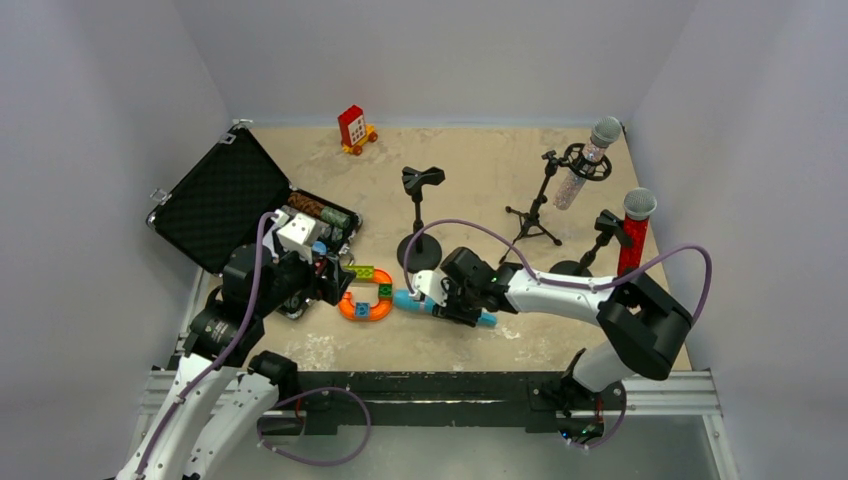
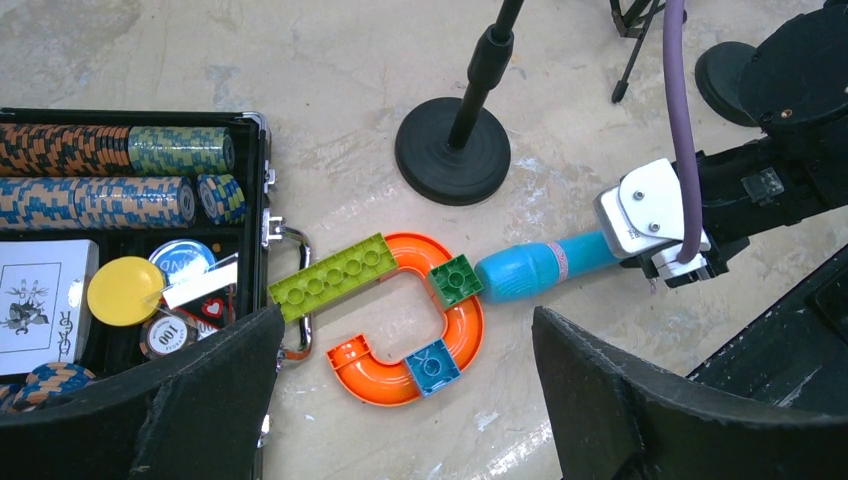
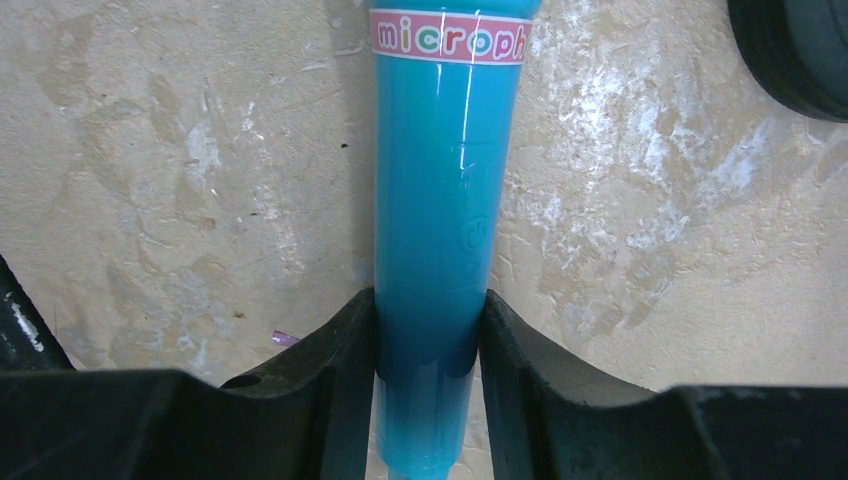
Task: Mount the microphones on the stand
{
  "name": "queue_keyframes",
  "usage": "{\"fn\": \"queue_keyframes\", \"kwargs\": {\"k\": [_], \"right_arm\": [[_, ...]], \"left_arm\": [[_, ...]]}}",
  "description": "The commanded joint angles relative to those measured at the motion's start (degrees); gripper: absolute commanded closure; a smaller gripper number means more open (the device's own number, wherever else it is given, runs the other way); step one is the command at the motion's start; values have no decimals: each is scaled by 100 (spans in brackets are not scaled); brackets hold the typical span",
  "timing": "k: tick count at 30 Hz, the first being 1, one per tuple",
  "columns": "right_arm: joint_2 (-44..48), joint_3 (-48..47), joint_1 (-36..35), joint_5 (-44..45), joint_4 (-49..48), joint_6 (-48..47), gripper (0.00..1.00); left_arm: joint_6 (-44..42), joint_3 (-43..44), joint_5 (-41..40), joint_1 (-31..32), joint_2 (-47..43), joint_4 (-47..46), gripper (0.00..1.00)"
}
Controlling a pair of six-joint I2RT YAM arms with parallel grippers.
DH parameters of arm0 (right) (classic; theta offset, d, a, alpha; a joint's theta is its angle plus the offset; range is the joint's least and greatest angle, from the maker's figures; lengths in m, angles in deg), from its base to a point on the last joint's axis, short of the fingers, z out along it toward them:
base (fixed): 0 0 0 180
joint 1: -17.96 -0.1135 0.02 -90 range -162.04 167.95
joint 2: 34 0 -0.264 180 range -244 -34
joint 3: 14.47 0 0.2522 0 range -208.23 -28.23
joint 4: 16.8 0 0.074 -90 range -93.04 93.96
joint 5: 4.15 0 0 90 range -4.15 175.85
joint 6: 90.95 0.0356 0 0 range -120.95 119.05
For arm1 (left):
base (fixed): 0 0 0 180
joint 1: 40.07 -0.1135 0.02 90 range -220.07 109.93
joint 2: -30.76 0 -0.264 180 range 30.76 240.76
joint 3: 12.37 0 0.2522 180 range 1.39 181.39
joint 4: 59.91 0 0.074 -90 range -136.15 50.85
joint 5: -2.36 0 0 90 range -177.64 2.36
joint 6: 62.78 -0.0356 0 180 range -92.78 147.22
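Beside the orange track [image 2: 468, 335], right tool [image 3: 428, 320] clamps the blue microphone [image 3: 447, 180]; left tool [image 2: 407, 315] gapes apart

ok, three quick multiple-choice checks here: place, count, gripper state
1. The light-blue plastic microphone is: A on the table by the orange curved track B lifted in the air C standing upright
2. Microphones held in stands: A one B two C three
3. The right gripper is: A open B shut on that microphone C unseen
Answers: 1A, lying flat beside the track. 2B, red glitter microphone and silver glitter microphone are clipped. 3B, fingers squeeze its handle.
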Motion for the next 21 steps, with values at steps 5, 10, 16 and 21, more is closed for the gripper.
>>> {"fn": "queue_keyframes", "kwargs": {"k": [5,10,16,21], "right_arm": [[393,-319,325,-36,148,136,100],[899,-477,691,-1066,610,-172,100],[1611,-565,1209,-2403,1239,-775,100],[2104,-553,1601,-3237,1519,-1128,100]], "left_arm": [[-103,80,3,-27,-27,-54,3],[-94,70,37,-27,-14,-76,3],[-76,63,110,-27,-9,-112,2],[-67,54,175,-27,-32,-140,2]]}}
